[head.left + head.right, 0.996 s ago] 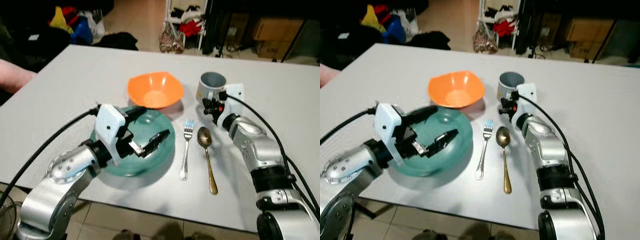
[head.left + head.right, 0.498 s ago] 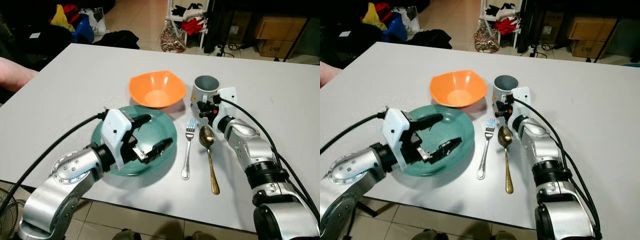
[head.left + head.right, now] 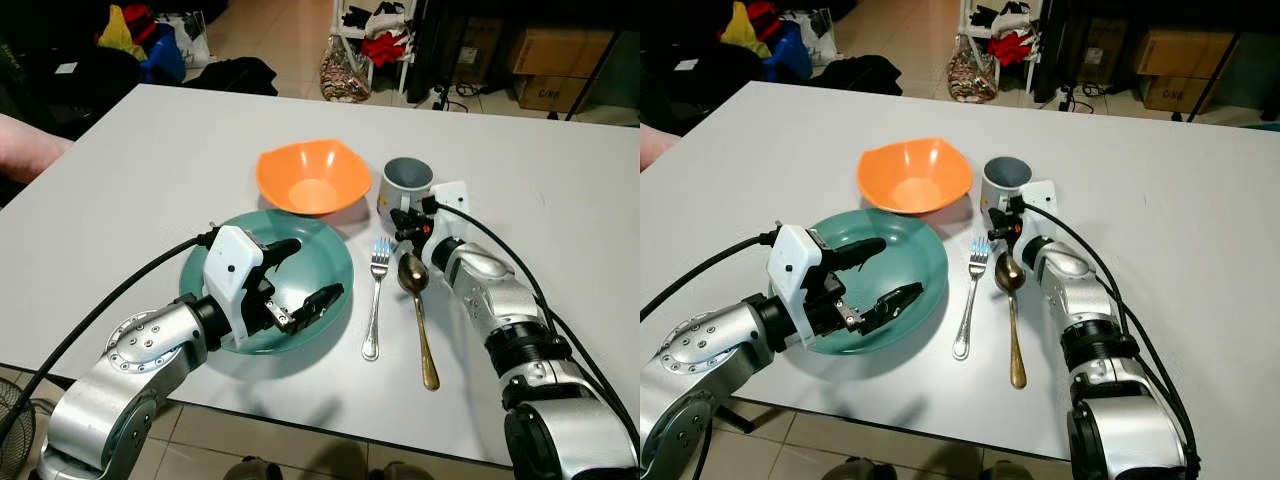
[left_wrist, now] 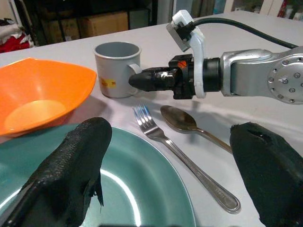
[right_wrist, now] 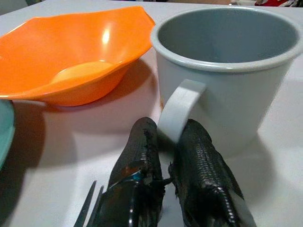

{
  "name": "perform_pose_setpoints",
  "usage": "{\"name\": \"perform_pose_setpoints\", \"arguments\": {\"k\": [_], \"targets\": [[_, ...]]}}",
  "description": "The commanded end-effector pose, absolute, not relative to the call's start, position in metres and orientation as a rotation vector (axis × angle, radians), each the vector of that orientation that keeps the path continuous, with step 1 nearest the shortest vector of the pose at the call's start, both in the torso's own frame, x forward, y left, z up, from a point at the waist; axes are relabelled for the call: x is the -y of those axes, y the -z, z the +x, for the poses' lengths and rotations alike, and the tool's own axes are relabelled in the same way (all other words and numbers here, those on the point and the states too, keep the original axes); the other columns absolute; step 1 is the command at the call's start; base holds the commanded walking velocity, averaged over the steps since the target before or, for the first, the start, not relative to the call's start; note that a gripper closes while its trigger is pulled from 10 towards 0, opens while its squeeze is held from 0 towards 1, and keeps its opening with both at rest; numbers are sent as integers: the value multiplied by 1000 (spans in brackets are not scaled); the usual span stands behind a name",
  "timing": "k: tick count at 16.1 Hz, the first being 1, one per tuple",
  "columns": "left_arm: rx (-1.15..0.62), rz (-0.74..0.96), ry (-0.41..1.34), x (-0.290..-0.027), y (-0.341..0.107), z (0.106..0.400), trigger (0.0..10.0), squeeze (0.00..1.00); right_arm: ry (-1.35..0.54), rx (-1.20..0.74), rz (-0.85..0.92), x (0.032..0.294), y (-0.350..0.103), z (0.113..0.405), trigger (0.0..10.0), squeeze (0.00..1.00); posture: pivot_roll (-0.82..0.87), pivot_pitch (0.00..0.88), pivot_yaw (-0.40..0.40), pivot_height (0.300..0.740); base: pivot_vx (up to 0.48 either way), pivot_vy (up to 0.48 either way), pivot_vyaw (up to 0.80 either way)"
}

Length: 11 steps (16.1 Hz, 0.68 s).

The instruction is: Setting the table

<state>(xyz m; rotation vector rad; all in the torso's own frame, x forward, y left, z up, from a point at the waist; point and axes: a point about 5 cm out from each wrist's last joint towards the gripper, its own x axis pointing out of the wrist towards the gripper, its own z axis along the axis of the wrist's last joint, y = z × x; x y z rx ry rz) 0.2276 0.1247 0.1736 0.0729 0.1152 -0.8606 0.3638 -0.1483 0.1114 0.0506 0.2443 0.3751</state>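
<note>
Plate [image 3: 300, 270], bowl [image 3: 312, 178], fork [image 3: 374, 295], spoon [image 3: 414, 310] laid; right claw [image 5: 176, 142] pinches the mug [image 5: 227, 80] handle, left claw [image 3: 300, 280] gapes empty over the plate

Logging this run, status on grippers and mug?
Right gripper shut on the grey mug handle. Left gripper open over the green plate, holding nothing. Orange bowl close beside mug; fork, spoon just below.

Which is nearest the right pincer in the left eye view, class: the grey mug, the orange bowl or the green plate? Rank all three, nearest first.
1. Grey mug: the right pincer is shut on its handle, so touching.
2. Orange bowl: next to the mug, on the robot's left of it.
3. Green plate: farthest, left and nearer the robot, under the open left pincer.
</note>
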Motion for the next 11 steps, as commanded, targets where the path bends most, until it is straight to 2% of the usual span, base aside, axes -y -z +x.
{"name": "perform_pose_setpoints", "arguments": {"k": [1, 8, 11], "targets": [[-125, 76, 859, -125, -173, 227, 10000, 0, -387, -226, 47, 145, -116, 366, 10000, 1000, -111, 70, 35, 740, 0, 0, 0], [-127, 80, 855, -126, -172, 224, 10000, 0, -395, -201, 61, 148, -117, 362, 10000, 1000, -113, 57, 38, 740, 0, 0, 0], [-130, 73, 845, -128, -172, 220, 10000, 0, -402, -142, 64, 157, -131, 348, 10000, 1000, -116, 57, 37, 740, 0, 0, 0]]}}
